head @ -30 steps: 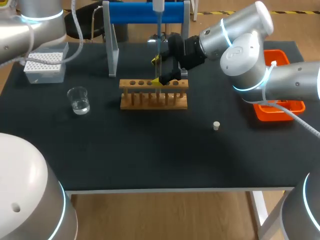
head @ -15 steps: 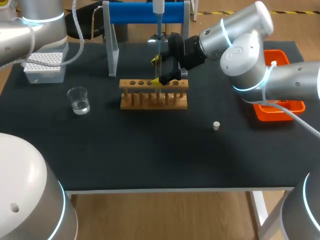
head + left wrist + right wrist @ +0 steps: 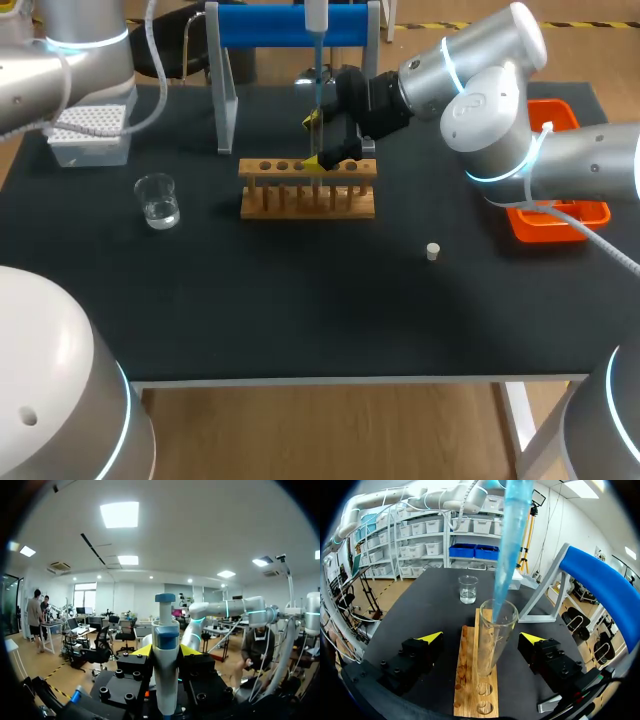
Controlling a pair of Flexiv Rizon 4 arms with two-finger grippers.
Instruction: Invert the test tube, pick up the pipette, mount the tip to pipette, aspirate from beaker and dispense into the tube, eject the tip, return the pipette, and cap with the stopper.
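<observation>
Starting with the left gripper (image 3: 166,650), check its wrist view: the two yellow tips sit tight against either side of the white pipette (image 3: 166,680), so the jaws are closed onto the pipette body, which stands upright between them with its blue button uppermost.

Next, check the right gripper (image 3: 481,637). Its jaws are spread wide, one finger on each side of the wooden rack (image 3: 470,690). The test tube (image 3: 495,625) stands mouth-up in a rack hole between the fingers, but neither finger touches it; the gripper has hold of nothing.

Locate the blue pipette tip (image 3: 512,540) in the right wrist view. It comes down from above at a slight slant, and its narrow end sits inside the mouth of the tube. Whether there is liquid in the tube cannot be told.

Note what each view adds:
- The right wrist view alone shows the tip entering the tube. It also shows the beaker (image 3: 468,589) beyond the far end of the rack, holding a little clear liquid. Any marking on the glass is too small to read.
- The left wrist view alone shows the grip on the pipette; the table is hidden there behind the gripper.
- The head view alone shows the white stopper (image 3: 432,251) lying on the black table (image 3: 300,310), well apart from the rack, towards your right arm (image 3: 480,90). It also shows the tip box (image 3: 90,128) at the far left, the orange tray (image 3: 560,215) at the right edge, and the blue stand (image 3: 290,25) behind the rack.
</observation>
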